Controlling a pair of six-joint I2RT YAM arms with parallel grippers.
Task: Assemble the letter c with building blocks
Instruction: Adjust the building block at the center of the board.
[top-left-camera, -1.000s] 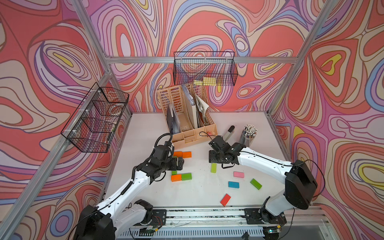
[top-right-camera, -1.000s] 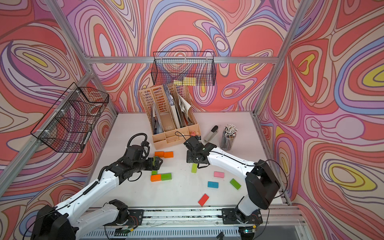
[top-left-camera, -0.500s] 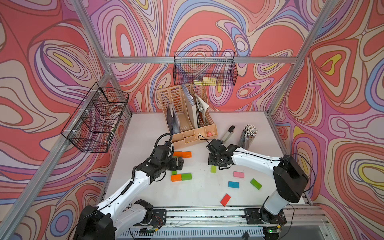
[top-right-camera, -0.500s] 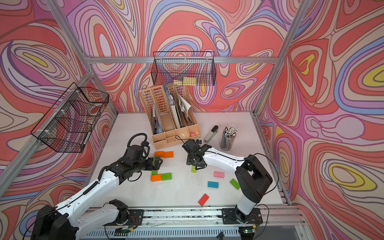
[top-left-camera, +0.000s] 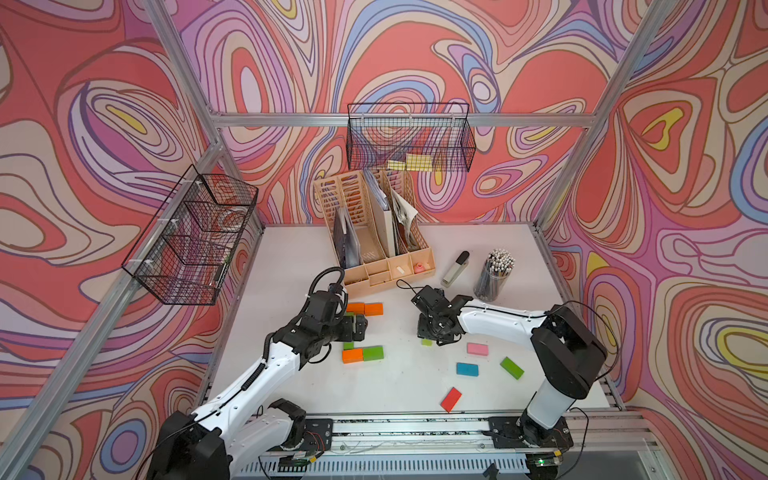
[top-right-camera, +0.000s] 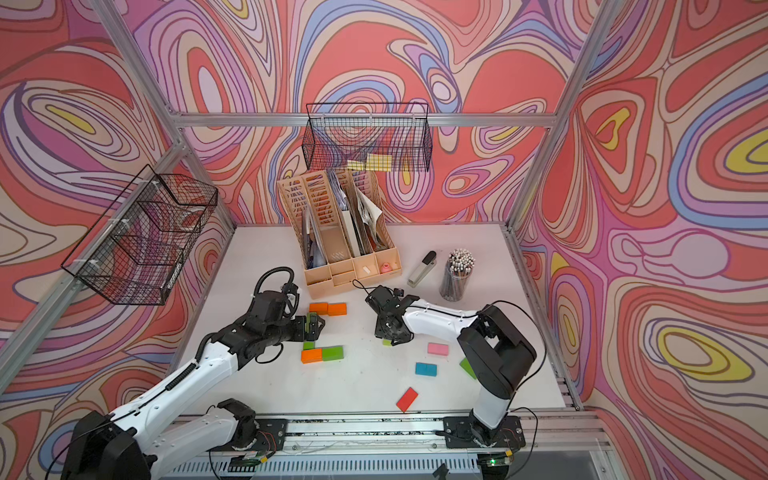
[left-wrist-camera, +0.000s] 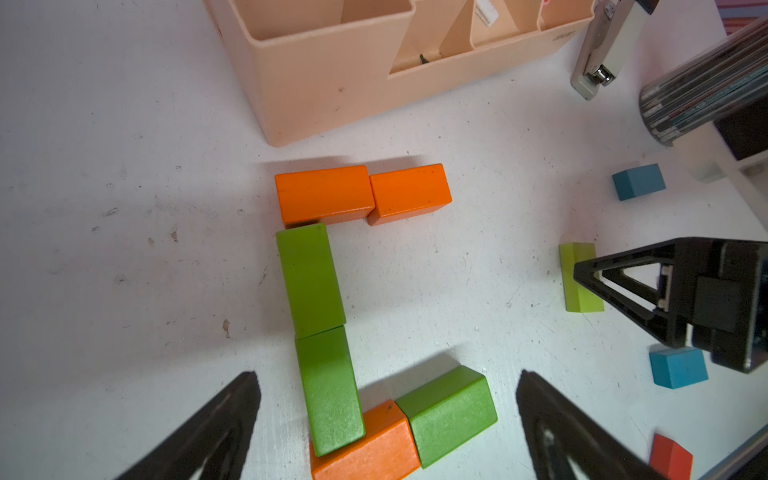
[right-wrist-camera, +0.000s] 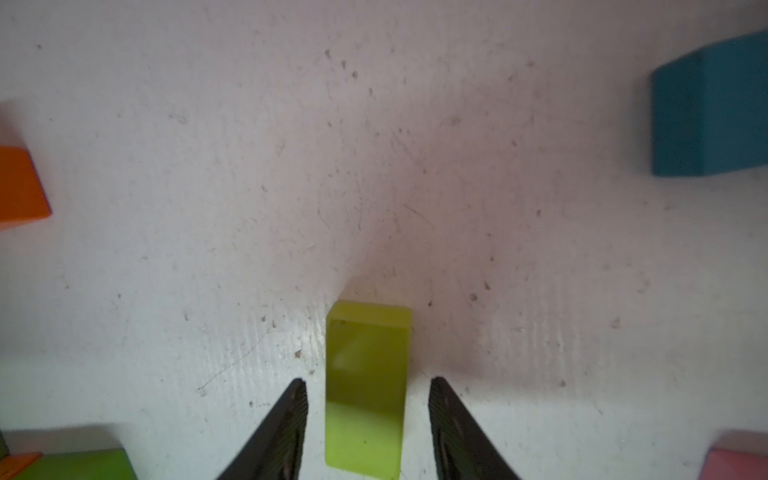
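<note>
Right claw (right-wrist-camera: 366, 379) astride lime block (right-wrist-camera: 368, 345), slim gap each side, not clamped. Block flat on table (right-wrist-camera: 374, 145), apart from part-built C (left-wrist-camera: 311, 282). Advise: centre on long sides, squeeze square, lift straight. Left claw (left-wrist-camera: 386, 373) wide open, empty, over C.

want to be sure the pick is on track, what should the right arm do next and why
Probably close the right arm's jaws onto the lime-green rectangular wooden block. In the right wrist view the jaws straddle its long sides, but a thin strip of white table shows at each side, so it is not gripped yet.
</note>
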